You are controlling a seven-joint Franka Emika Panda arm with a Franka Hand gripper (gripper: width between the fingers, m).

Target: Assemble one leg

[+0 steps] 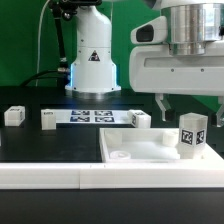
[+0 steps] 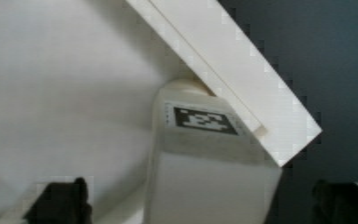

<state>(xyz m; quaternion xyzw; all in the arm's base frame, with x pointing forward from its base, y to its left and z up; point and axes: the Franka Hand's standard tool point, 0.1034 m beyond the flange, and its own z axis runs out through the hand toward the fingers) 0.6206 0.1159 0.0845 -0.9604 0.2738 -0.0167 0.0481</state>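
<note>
We judge the leg is already on the plate, about to be grasped.
Exterior view: our hand (image 1: 178, 108) hangs released above the tagged leg (image 1: 192, 135) standing on the plate (image 1: 140, 150); next comes a grasp. Wrist view: smooth, blocky white plastic leg (image 2: 208, 170) between parted fingers (image 2: 59, 203).

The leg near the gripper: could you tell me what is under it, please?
The leg stands on the plate near its edge. Its underside, and any hole beneath it, is covered.
</note>
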